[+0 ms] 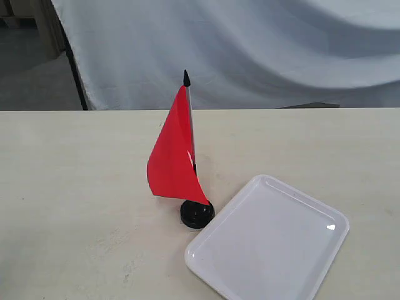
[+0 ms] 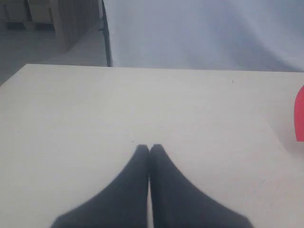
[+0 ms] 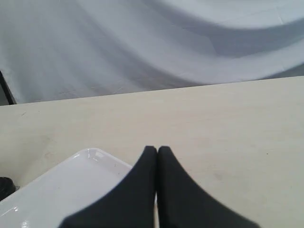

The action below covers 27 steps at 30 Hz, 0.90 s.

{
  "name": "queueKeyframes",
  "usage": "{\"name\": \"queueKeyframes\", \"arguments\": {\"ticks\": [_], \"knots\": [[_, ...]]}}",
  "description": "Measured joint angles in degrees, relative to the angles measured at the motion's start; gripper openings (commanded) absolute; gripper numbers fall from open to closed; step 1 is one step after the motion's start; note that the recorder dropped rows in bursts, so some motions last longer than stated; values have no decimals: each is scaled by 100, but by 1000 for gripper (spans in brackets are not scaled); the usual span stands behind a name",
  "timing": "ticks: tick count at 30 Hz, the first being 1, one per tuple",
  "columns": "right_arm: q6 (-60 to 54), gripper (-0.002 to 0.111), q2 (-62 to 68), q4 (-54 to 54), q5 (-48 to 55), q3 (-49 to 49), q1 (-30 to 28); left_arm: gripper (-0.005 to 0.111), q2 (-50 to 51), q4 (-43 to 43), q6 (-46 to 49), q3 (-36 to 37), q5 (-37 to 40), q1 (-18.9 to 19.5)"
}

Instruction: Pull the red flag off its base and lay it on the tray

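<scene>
The red flag (image 1: 173, 153) stands upright on its thin grey pole in the small black base (image 1: 197, 213) near the table's middle. Right beside the base lies the white tray (image 1: 269, 240), holding nothing. Neither gripper shows in the exterior view. My left gripper (image 2: 149, 148) is shut with nothing in it, hovering over bare table; a sliver of the red flag (image 2: 299, 116) shows at that view's edge. My right gripper (image 3: 157, 150) is shut and holds nothing, above the tray (image 3: 57, 185) near its corner; a bit of the black base (image 3: 4, 187) peeks in.
The pale table (image 1: 75, 187) runs wide around the flag and tray. A white cloth backdrop (image 1: 250, 50) hangs behind the table's far edge, with a dark post (image 1: 75, 69) at its left.
</scene>
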Motion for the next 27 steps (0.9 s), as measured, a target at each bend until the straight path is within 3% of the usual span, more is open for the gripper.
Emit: {"name": "queueKeyframes", "arguments": {"ticks": [15, 27], "knots": [[0, 0, 0, 0, -274, 0, 0, 0, 0, 0, 0, 0, 0, 0], [119, 0, 0, 0, -3387, 0, 0, 0, 0, 0, 0, 0, 0, 0]]}}
